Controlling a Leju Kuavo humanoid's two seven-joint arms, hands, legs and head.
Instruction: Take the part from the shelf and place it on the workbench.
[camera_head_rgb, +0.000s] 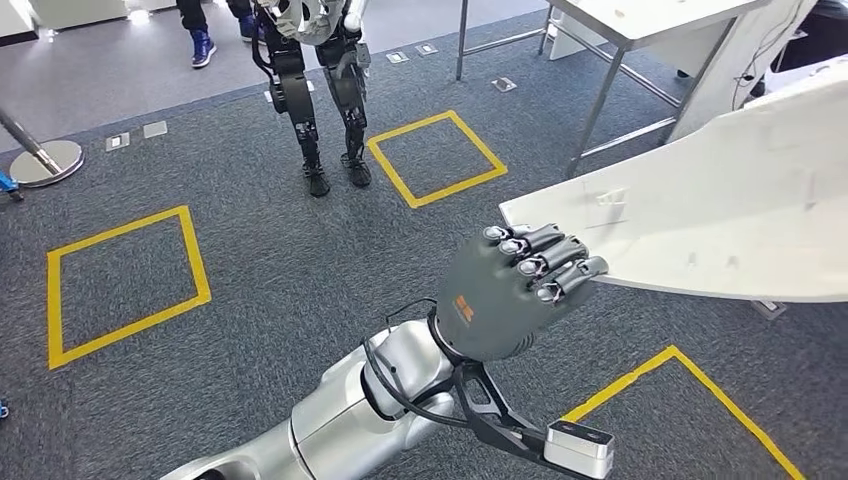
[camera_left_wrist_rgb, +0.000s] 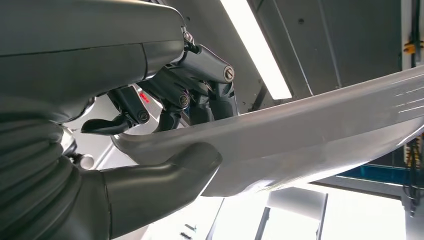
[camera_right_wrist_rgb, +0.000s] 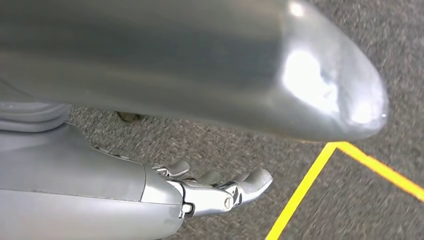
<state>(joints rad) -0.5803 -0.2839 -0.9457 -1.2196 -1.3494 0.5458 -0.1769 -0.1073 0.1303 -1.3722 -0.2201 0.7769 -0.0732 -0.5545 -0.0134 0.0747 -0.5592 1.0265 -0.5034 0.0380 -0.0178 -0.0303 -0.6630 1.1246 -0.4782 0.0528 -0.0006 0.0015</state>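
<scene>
Although the part (camera_head_rgb: 720, 210), a long white curved panel, runs off the frame at three o'clock in the head view, its near end is plain: the left hand (camera_head_rgb: 505, 290) grasps it there, dark fingers (camera_head_rgb: 545, 262) hooked over the top edge, above grey carpet with yellow taped squares (camera_head_rgb: 125, 285). From the left wrist view the same grip is seen from beneath, the thick grey thumb (camera_left_wrist_rgb: 165, 175) pressed under the part (camera_left_wrist_rgb: 310, 140) and fingers (camera_left_wrist_rgb: 200, 90) clamped over it, a ceiling light strip (camera_left_wrist_rgb: 255, 47) behind; the thumb is hidden in the head view. At eleven o'clock in the head view another robot's legs (camera_head_rgb: 320, 100) stand, its upper body cut off, and a table frame (camera_head_rgb: 610, 60) sits at one o'clock. Seen from the right wrist, the right hand (camera_right_wrist_rgb: 215, 190) hangs over carpet with silver fingers (camera_right_wrist_rgb: 252, 182) loosely curled around nothing; a blurred silver rounded shape (camera_right_wrist_rgb: 200, 65) covers much of that view and cannot be identified.
</scene>
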